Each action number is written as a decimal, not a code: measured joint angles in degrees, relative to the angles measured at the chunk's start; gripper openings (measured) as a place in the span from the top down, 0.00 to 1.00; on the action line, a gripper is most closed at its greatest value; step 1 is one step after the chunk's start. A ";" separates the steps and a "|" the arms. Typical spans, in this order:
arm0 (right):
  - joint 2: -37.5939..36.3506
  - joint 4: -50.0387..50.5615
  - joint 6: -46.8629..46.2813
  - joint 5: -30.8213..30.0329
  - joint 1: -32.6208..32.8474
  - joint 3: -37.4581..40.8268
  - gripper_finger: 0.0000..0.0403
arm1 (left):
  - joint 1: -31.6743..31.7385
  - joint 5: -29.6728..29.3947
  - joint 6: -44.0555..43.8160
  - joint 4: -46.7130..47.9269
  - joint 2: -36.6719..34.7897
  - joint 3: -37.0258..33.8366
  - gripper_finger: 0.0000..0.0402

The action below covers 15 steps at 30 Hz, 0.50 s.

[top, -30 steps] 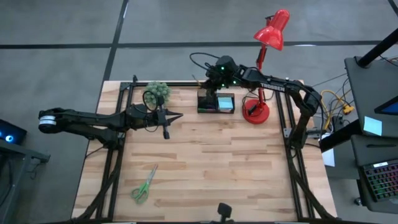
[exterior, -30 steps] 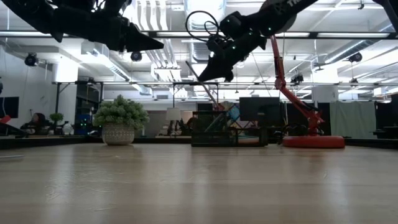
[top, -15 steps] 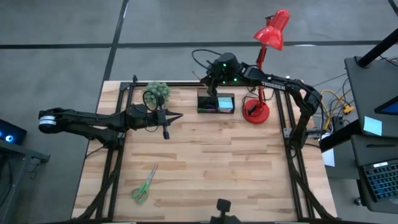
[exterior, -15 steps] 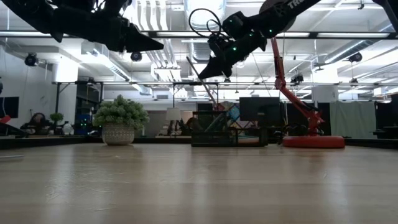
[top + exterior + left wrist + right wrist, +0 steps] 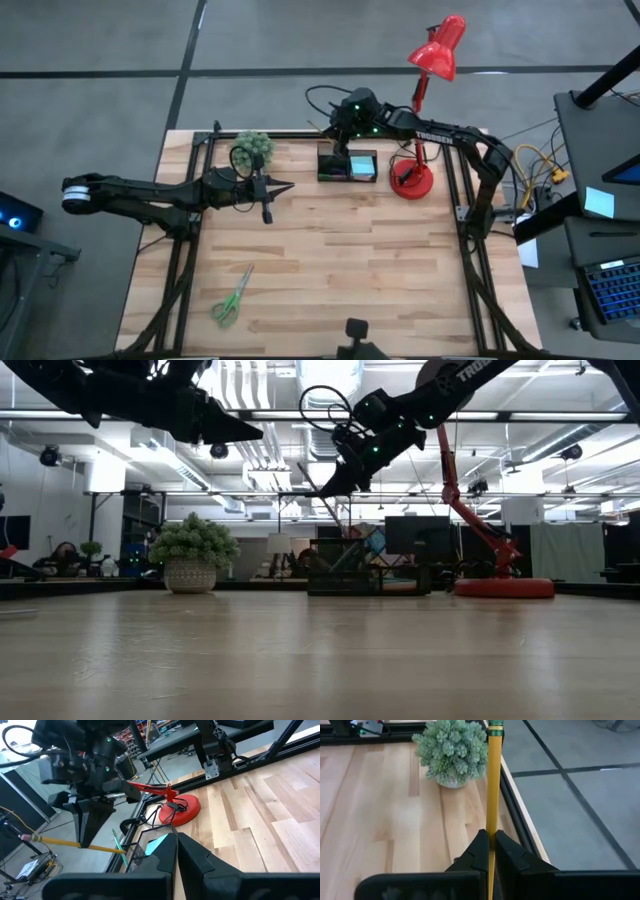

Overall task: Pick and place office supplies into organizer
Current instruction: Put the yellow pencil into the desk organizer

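**One pencil pinched above the organizer, scissors alone near the front edge**

Two arms reach over the wooden table. The right gripper hangs above the far edge of the table, over the back of the black organizer, its fingers pressed narrow against a yellow pencil. In the right wrist view the pencil runs straight out between the two fingers, its green band and eraser end farthest from the claw. In the left wrist view the same pencil lies nearly level under the right gripper, its pink eraser end pointing away from the organizer, beside a teal pen that stands tilted in the mesh organizer.

The organizer sits close to the far edge, just beside the round base of the red desk lamp. A light-blue sticky-note square shows in its compartment on the lamp's side.

The left gripper waits above the table's left half, near the small potted plant at the far left corner. Its fingers lie closed together, holding nothing.

The green-handled scissors lie flat near the front edge, toward the front left corner, well apart from the organizer and both grippers.
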<state>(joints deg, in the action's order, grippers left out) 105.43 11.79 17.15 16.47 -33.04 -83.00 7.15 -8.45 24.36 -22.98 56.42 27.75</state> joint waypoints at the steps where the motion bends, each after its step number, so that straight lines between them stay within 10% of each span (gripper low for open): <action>1: 0.28 -0.09 0.02 0.02 0.00 0.00 0.98 | 0.01 0.00 0.00 0.00 0.00 0.00 1.00; 15: 1.31 -0.09 -0.62 0.02 -0.89 1.35 0.98 | -0.01 0.00 0.02 1.33 -0.26 0.00 1.00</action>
<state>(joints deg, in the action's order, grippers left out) 106.74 11.69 16.53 16.49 -33.92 -81.66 7.14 -8.45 24.38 -21.65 56.17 27.75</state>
